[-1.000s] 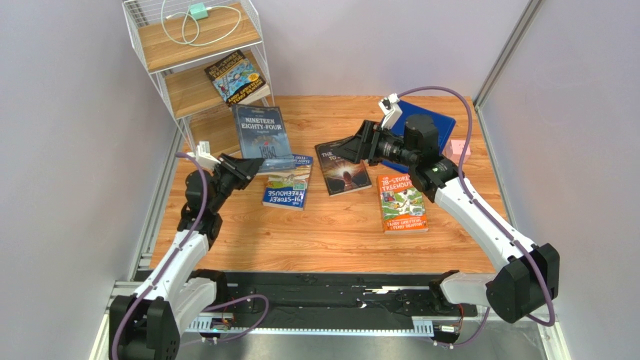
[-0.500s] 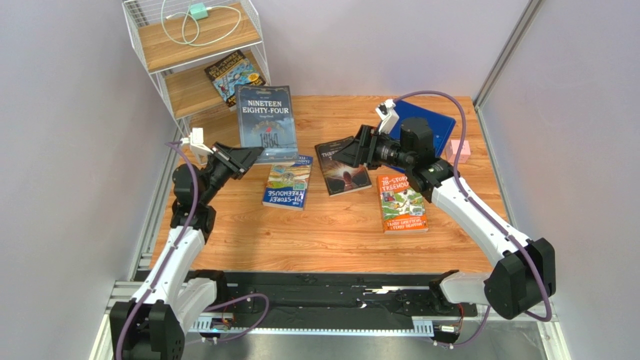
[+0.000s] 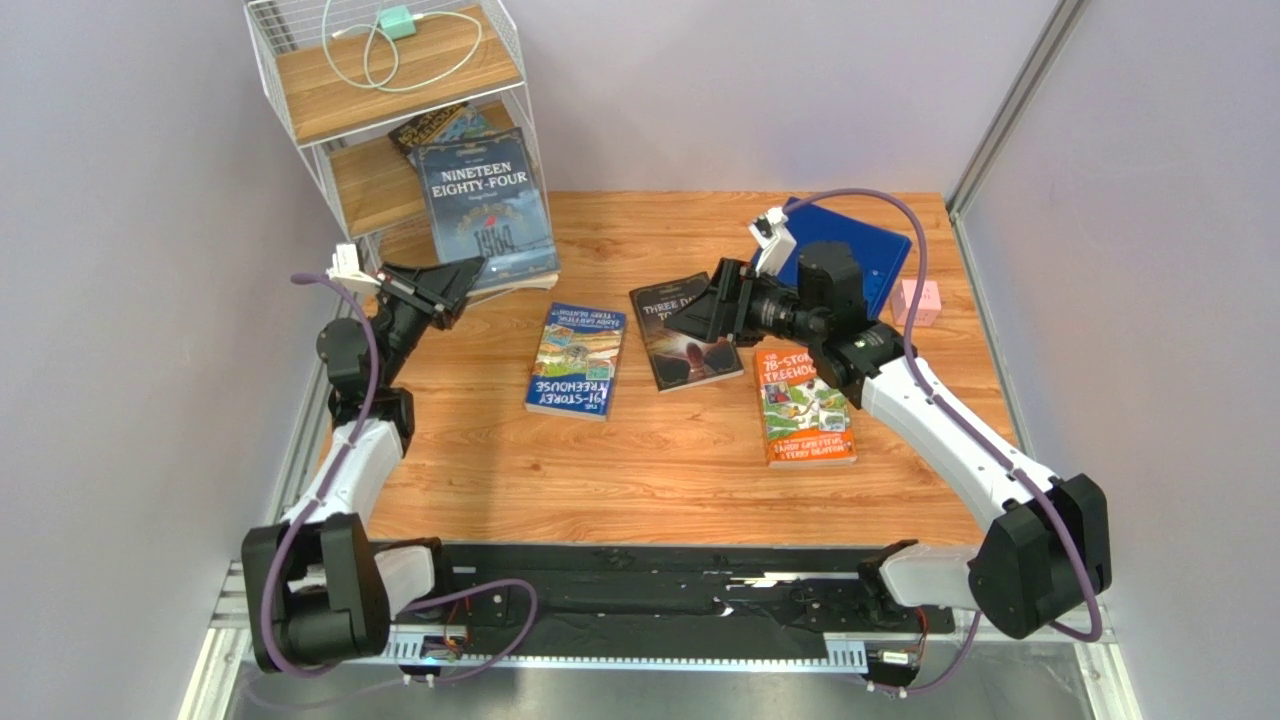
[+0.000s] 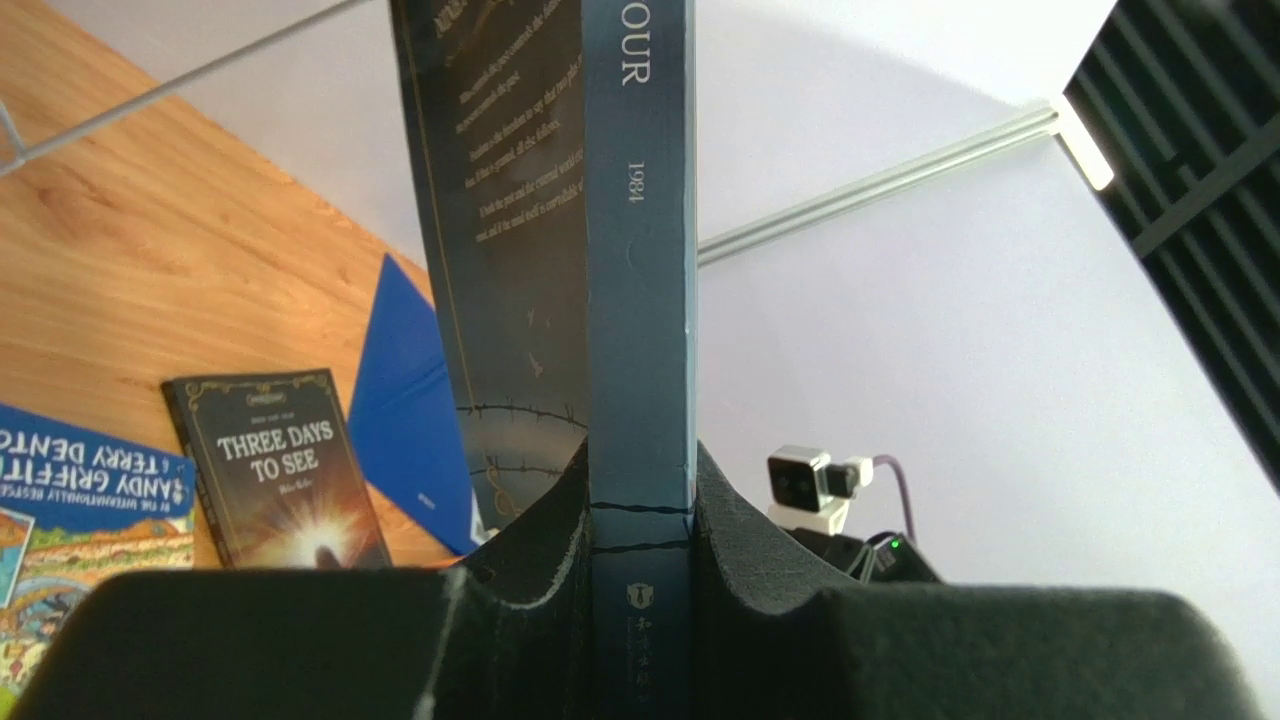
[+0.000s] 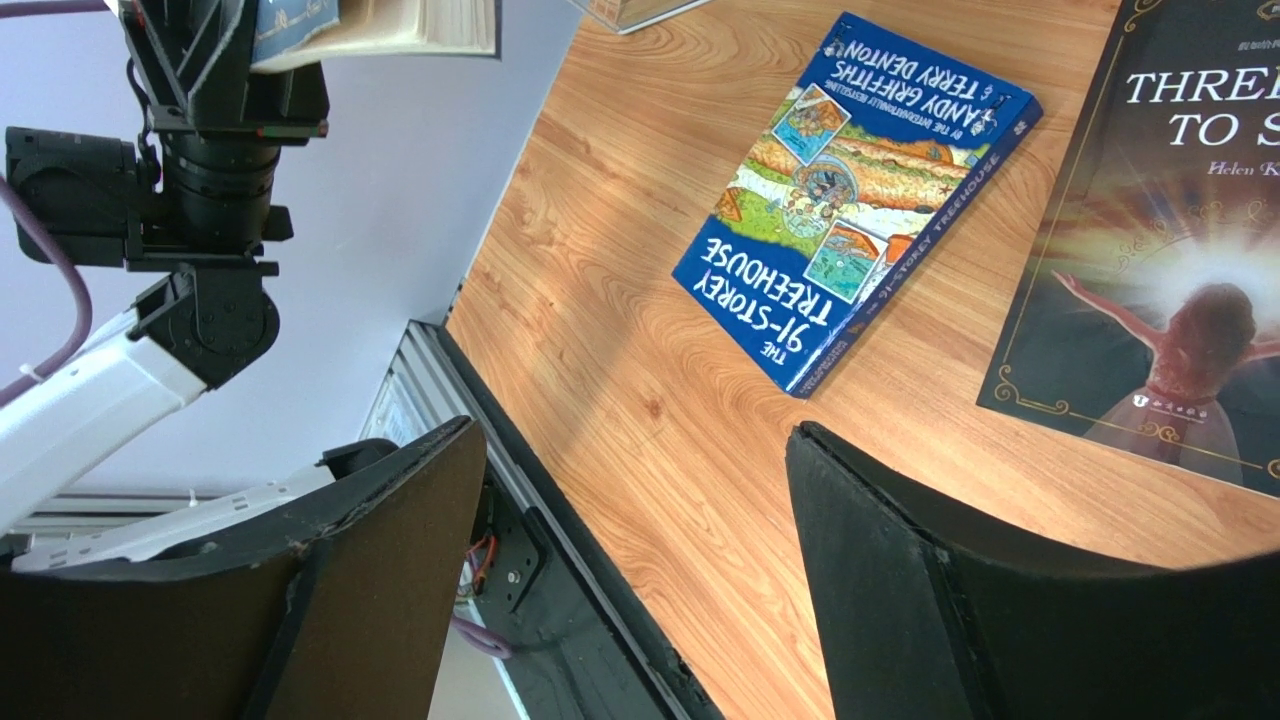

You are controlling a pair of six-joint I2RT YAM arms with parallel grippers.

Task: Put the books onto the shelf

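Gripping the Nineteen Eighty-Four paperback [image 3: 484, 207] by its spine, our left gripper [image 3: 455, 279] holds it off the table [image 3: 661, 465], in front of the shelf [image 3: 323, 90] at the upper left of the top view. There it covers most of the yellow-black Treehouse book [image 3: 425, 132] on the middle board. Our right gripper [image 3: 696, 309] hangs with fingers spread wide and nothing between them, over Three Days to See [image 3: 699, 357] at mid-frame. We see the blue Treehouse book [image 3: 576, 360] left of it and the orange Treehouse book [image 3: 804, 408] right of it, all 3 lying flat.
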